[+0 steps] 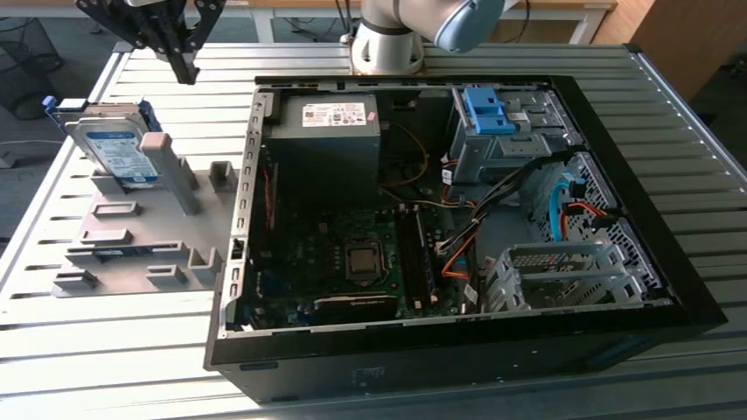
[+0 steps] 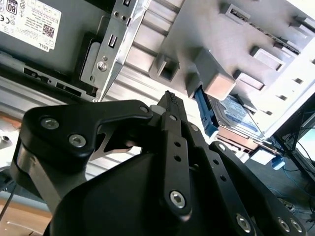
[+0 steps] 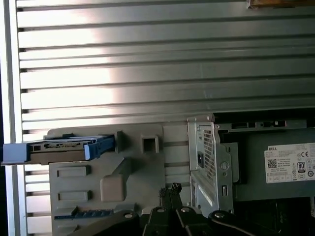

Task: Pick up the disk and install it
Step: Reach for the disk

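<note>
In the upper left of the exterior view, the gripper (image 1: 184, 74) hangs above the slatted metal table (image 1: 117, 350). Its black fingers are drawn together to a narrow tip and hold nothing; in the second wrist view the gripper (image 2: 170, 98) shows the same pinched-together stance, with no gap between the tips. The disk (image 1: 115, 153) stands on edge at the exterior view's left, just below the gripper and apart from it. It is slotted into the back end of a grey holder (image 1: 152, 254) that lies flat on the table, its white and blue label facing the camera and its blue rails along the sides. In the first wrist view the disk (image 3: 59, 146) is seen edge-on (a thin silver slab between blue rails), seated in the holder (image 3: 133, 167), while the gripper (image 3: 170, 189) sits over the holder's side nearest the computer case. In the second wrist view the disk (image 2: 236, 115) shows past one of the holder's blocks. The open computer case (image 1: 467, 350) fills the centre and right of the exterior view and stands a little apart from the holder's edge. Inside the case, a dark grey box (image 1: 327, 140) sits at upper centre, a blue latch piece (image 1: 488, 114) on its metal cage at upper right, and a perforated silver drive cage (image 1: 561, 271) at lower right. The arm's base (image 1: 391, 44) rises at top centre, behind the case.
</note>
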{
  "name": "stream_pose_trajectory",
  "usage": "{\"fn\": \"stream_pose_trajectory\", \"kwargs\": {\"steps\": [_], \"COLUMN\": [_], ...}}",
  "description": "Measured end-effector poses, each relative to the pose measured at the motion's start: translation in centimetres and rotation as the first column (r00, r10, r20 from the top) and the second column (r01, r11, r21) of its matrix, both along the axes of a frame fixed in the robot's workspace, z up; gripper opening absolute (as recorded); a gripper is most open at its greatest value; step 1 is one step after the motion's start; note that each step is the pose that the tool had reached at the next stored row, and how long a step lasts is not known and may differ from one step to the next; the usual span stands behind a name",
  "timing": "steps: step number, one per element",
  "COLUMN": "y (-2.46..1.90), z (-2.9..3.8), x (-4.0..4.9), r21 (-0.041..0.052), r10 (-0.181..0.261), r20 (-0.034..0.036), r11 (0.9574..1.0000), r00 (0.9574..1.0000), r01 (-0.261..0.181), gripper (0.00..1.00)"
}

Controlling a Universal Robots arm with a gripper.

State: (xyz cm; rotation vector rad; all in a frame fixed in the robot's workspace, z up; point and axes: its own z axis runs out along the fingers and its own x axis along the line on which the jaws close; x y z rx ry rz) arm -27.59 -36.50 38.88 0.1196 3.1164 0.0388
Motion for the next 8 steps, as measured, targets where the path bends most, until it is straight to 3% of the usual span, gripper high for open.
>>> {"fn": "stream_pose_trajectory", "kwargs": {"steps": [2, 8], "y": [0.00, 0.03], "z": [-0.04, -0.07], "x": [-0.14, -1.43], "r21": [-0.0066, -0.0065], "r10": [0.000, 0.000], "r20": [-0.0006, -0.0004], "r11": [1.0000, 1.0000], "r00": [1.0000, 1.0000], "r01": [0.000, 0.000], "gripper": [0.11, 0.11]}}
